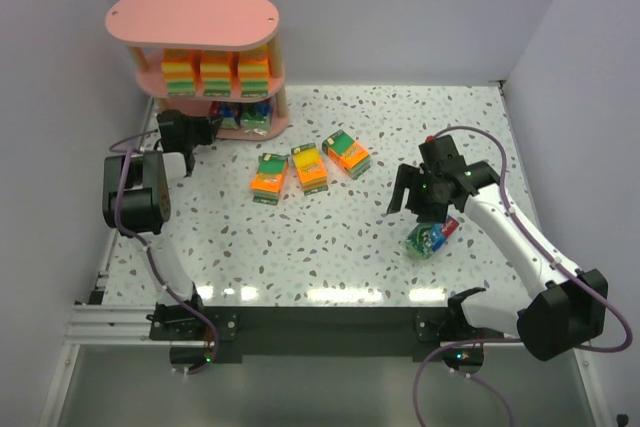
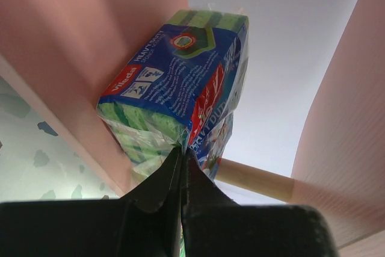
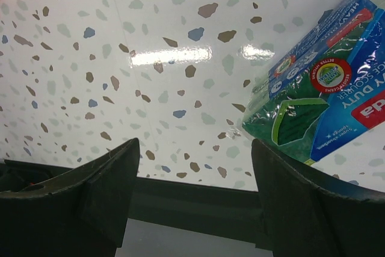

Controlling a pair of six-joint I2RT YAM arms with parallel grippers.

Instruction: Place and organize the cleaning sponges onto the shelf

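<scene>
The pink shelf (image 1: pixel 193 19) stands at the far left. Three orange sponge packs (image 1: pixel 214 72) sit on its middle tier, and blue-green packs (image 1: pixel 247 114) sit on the bottom tier. My left gripper (image 1: pixel 207 128) reaches into the bottom tier; in its wrist view the gripper (image 2: pixel 182 152) is shut on the plastic wrap of a blue-green pack (image 2: pixel 180 82) between the pink boards. Three orange packs (image 1: pixel 309 167) lie mid-table. My right gripper (image 1: pixel 415 207) is open and empty just left of a blue-green pack (image 1: pixel 431 237), which shows at the right of its wrist view (image 3: pixel 325 88); that gripper (image 3: pixel 195 144) holds nothing.
A light wooden shelf post (image 2: pixel 255 180) stands just behind the held pack. White walls enclose the speckled table (image 1: pixel 330 247) on three sides. The dark front rail (image 3: pixel 192 200) runs along the near edge.
</scene>
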